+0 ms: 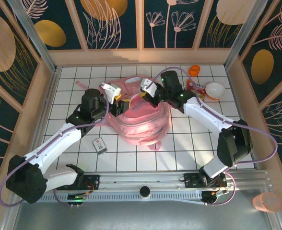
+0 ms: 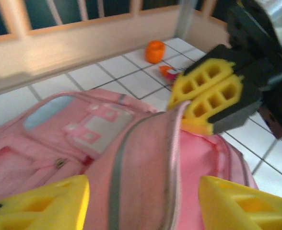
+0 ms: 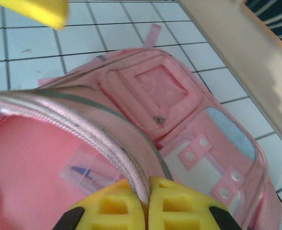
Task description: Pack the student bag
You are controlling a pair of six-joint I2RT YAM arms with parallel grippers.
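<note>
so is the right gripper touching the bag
Touching. The right wrist view shows the right gripper shut on the bag, with its zipped rim pinched between the yellow jaws.

Yellow fingers [image 2: 40,203] of the left gripper [image 2: 143,184] are cut off at the left wrist view's bottom edge, a blurred orange object [image 2: 155,51] behind the student bag [image 2: 131,158] is unidentifiable, and a small flat item [image 1: 99,144] on the tiles [image 1: 141,158] is unreadable.
</note>
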